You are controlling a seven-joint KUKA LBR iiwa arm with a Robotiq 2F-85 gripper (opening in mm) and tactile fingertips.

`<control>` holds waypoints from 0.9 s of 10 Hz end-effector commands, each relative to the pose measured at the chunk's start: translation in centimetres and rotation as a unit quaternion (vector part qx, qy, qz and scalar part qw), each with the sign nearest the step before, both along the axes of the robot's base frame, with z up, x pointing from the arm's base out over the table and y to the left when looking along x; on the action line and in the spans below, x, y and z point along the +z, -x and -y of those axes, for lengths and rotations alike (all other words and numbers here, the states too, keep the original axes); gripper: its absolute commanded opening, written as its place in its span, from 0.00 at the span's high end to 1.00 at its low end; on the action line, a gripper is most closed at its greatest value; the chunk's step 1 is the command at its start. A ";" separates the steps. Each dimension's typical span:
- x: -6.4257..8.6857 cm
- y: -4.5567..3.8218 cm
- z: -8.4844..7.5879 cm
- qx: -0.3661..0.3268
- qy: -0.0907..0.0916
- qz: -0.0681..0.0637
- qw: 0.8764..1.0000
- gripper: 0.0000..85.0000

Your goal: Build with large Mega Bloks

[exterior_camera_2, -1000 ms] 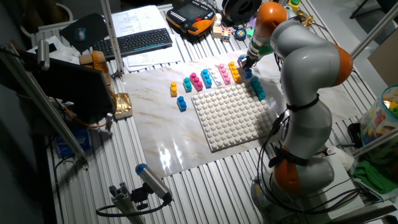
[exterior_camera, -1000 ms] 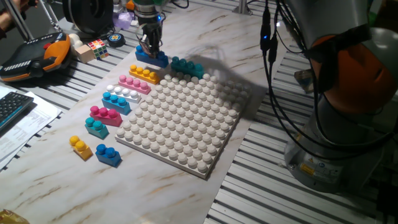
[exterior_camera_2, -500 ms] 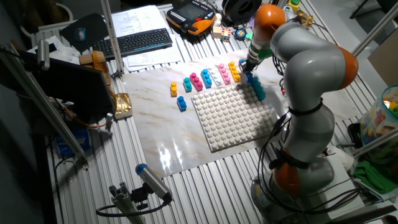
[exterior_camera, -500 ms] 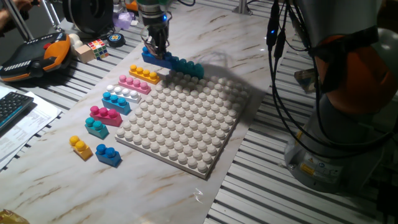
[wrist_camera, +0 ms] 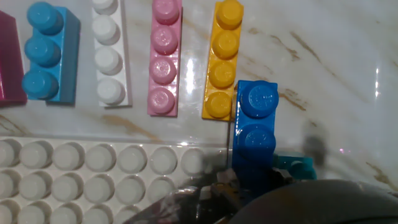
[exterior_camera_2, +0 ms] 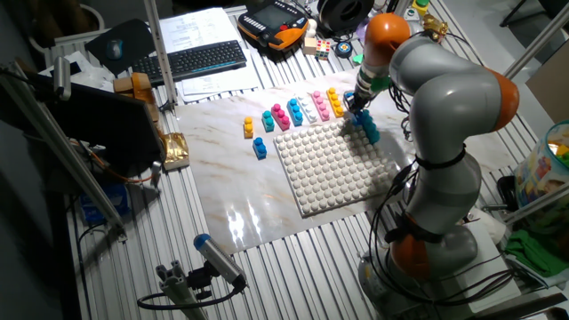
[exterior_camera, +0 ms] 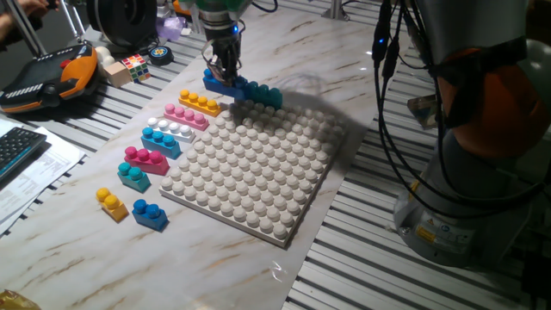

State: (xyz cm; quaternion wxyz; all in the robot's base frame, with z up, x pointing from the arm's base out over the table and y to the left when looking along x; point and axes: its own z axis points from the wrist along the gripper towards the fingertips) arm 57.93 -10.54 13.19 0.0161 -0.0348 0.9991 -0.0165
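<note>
My gripper (exterior_camera: 225,72) is shut on a dark blue Mega Blok (exterior_camera: 220,84) and holds it just off the marble, at the back left corner of the white baseplate (exterior_camera: 250,176). The blok's right end meets the left end of a teal blok (exterior_camera: 262,93). In the hand view the blue blok (wrist_camera: 255,130) juts out past the fingers, beside the orange-yellow blok (wrist_camera: 222,59), with the teal blok (wrist_camera: 296,165) showing under it. Pink (exterior_camera: 186,114), white (exterior_camera: 170,127) and light blue (exterior_camera: 160,140) bloks lie in a row left of the plate.
Further left lie magenta (exterior_camera: 146,158), small teal (exterior_camera: 133,176), yellow (exterior_camera: 111,203) and blue (exterior_camera: 150,213) bloks. A puzzle cube (exterior_camera: 135,65), a teach pendant (exterior_camera: 47,77) and a keyboard (exterior_camera: 17,146) sit off the marble. The arm's base (exterior_camera: 469,172) stands right of the plate.
The gripper has carried the dark blue blok to the right, from beside the orange-yellow blok to the teal blok's left end.
</note>
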 end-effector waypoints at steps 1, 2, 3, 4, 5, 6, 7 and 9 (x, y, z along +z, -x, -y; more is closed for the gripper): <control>0.0 0.00 0.0 -0.005 -0.004 0.002 1.000 0.99; 0.0 0.00 0.0 -0.009 -0.001 0.010 1.000 0.99; 0.0 0.00 0.0 -0.010 0.004 0.024 1.000 0.99; 0.0 0.00 0.0 -0.010 -0.001 0.028 1.000 0.99; 0.0 0.00 0.0 -0.007 -0.003 0.031 0.999 0.99; 0.0 0.00 0.0 -0.006 0.000 0.034 0.999 0.99; 0.0 0.00 0.0 -0.006 0.003 0.038 0.999 0.99; 0.1 0.25 -0.2 -0.001 0.003 0.027 1.000 0.99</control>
